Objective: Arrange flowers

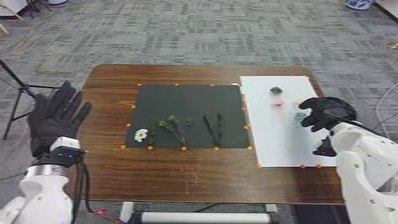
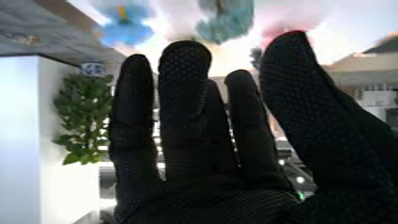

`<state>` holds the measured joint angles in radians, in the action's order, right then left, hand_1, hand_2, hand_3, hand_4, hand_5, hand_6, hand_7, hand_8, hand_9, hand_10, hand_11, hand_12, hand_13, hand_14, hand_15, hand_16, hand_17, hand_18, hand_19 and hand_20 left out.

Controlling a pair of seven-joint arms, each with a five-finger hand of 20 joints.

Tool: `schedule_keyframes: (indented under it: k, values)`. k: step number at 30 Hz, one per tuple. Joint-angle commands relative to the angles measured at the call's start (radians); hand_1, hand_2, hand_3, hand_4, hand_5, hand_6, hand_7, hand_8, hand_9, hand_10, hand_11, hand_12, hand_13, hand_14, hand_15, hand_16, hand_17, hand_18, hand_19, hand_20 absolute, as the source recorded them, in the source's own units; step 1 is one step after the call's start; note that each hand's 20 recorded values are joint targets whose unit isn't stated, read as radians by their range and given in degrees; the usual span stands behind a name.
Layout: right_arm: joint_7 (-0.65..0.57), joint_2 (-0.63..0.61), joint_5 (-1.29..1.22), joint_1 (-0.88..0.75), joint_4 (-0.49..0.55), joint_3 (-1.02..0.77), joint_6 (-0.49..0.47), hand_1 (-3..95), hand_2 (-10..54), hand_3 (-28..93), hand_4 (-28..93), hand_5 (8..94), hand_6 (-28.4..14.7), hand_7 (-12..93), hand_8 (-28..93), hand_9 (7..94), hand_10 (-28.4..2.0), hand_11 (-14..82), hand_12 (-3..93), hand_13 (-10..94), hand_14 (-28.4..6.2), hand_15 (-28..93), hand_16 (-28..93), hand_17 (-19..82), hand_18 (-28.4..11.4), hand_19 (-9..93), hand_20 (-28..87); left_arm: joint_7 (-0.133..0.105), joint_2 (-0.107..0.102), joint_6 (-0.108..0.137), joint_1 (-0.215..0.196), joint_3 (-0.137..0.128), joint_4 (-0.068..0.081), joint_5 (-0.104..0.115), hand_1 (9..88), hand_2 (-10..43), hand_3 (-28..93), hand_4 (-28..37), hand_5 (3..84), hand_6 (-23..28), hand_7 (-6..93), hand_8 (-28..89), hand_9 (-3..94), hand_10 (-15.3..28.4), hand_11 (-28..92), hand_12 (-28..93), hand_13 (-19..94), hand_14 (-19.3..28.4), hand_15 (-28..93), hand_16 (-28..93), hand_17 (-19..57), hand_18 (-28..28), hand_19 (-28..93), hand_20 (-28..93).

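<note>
My right hand (image 1: 329, 112) is over the right part of the white sheet (image 1: 275, 135), beside a pale teal flower (image 1: 298, 117). In the right wrist view the right hand (image 2: 191, 155) has its fingers extended and holds nothing; past them are a blue flower (image 2: 126, 31), a teal flower (image 2: 224, 26) and a pink flower (image 2: 293, 25). A pink flower (image 1: 277, 102) and a dark flower (image 1: 276, 90) lie farther up the sheet. On the black mat (image 1: 182, 102) lie a white flower (image 1: 140, 135), green sprigs (image 1: 174, 127) and dark stems (image 1: 213, 130). My left hand (image 1: 55, 117) is open left of the table.
The brown wooden table (image 1: 169, 177) carries the mat and sheet, with small orange markers along their edges. A black tripod (image 1: 19, 92) stands on the floor at the left. A leafy green plant (image 2: 82, 117) is in the background of the right wrist view.
</note>
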<state>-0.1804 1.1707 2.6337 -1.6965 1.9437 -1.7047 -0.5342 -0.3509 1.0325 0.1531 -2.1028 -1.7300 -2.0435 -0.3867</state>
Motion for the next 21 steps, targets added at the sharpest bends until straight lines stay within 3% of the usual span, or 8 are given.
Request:
schedule_keyframes:
  k: [1, 4, 7, 9, 11, 15, 21]
  values:
    - [-0.013, 0.012, -0.047, 0.008, -0.076, 0.038, 0.111, 48.7, -8.5, 77, -28, 44.2, -3.8, 11, -11, 40.0, -9.8, 8.8, 9.0, 62, -7.0, 62, 33, 32, -18.1, 74, 27, 0.016, -0.012, 0.01, 0.07, 0.042, 0.01, -0.02, 27.9, 14.3, 62, -28.3, 37.1, 6.6, 10.9, -10, 23.4, 9.7, 12, 4, 19, 8.1, 10, -4, -5.9, 12.5, 32, 7]
    - [0.016, 0.019, -0.002, 0.03, -0.125, 0.063, 0.165, 47.7, -6.2, 78, -28, 46.4, -3.5, 12, -12, 42.1, -9.8, 9.9, 8.7, 65, -7.4, 63, 32, 34, -18.0, 75, 27, 0.003, -0.016, 0.035, 0.097, 0.075, 0.013, -0.014, 28.3, 14.8, 60, -28.3, 34.1, 6.2, 11.5, -10, 19.8, 8.6, 11, 4, 18, 8.2, 10, -4, -6.2, 12.7, 32, 8]
    - [-0.004, 0.021, 0.038, 0.059, -0.157, 0.091, 0.149, 48.3, -6.2, 77, -28, 47.5, -2.9, 13, -12, 43.4, -9.8, 10.2, 8.4, 66, -6.7, 63, 31, 35, -17.9, 76, 27, 0.002, -0.011, 0.036, 0.11, 0.092, 0.015, -0.012, 28.6, 15.3, 59, -28.3, 31.1, 6.1, 12.4, -11, 14.5, 7.2, 11, 4, 16, 7.2, 9, -3, -6.5, 12.8, 32, 8]
    - [-0.026, 0.015, 0.058, 0.058, -0.172, 0.109, 0.2, 49.6, -6.9, 77, -28, 48.1, -2.7, 14, -12, 43.9, -9.7, 10.5, 8.4, 66, -6.1, 63, 32, 35, -18.0, 76, 28, 0.004, -0.01, 0.031, 0.114, 0.096, 0.015, -0.013, 28.4, 15.4, 59, -28.3, 30.4, 6.1, 12.9, -11, 12.5, 6.8, 11, 3, 15, 6.9, 8, -3, -6.5, 12.8, 32, 8]
    - [-0.052, 0.01, 0.1, 0.049, -0.179, 0.123, 0.253, 50.9, -7.6, 77, -28, 50.3, -3.1, 14, -13, 45.4, -9.7, 10.9, 8.7, 66, -6.0, 63, 33, 35, -18.3, 77, 28, 0.009, -0.007, 0.045, 0.118, 0.099, 0.011, -0.016, 28.3, 15.5, 59, -28.3, 30.1, 6.3, 13.3, -11, 11.6, 6.7, 11, 3, 15, 7.1, 7, -3, -6.6, 12.7, 32, 8]
    - [-0.125, 0.006, 0.087, 0.047, -0.173, 0.137, 0.244, 52.6, -9.4, 77, -28, 53.1, -3.3, 14, -13, 48.6, -11.9, 10.2, 10.0, 67, -5.3, 63, 36, 35, -18.4, 77, 30, 0.0, 0.003, 0.056, 0.11, 0.089, 0.007, -0.015, 28.3, 15.6, 59, -28.3, 30.4, 6.9, 13.6, -11, 10.7, 6.8, 11, 2, 13, 7.4, 6, -2, -6.9, 12.8, 32, 8]
    - [-0.221, 0.0, 0.086, 0.05, -0.176, 0.158, 0.229, 56.9, -9.5, 74, -28, 54.8, -2.5, 14, -13, 50.8, -12.2, 10.5, 11.0, 67, -3.6, 62, 39, 36, -19.0, 78, 32, 0.008, 0.014, 0.044, 0.093, 0.073, 0.003, -0.017, 28.2, 15.6, 59, -28.3, 31.0, 7.0, 13.8, -11, 11.2, 7.2, 12, 1, 14, 7.7, 6, -1, -6.9, 12.9, 32, 8]
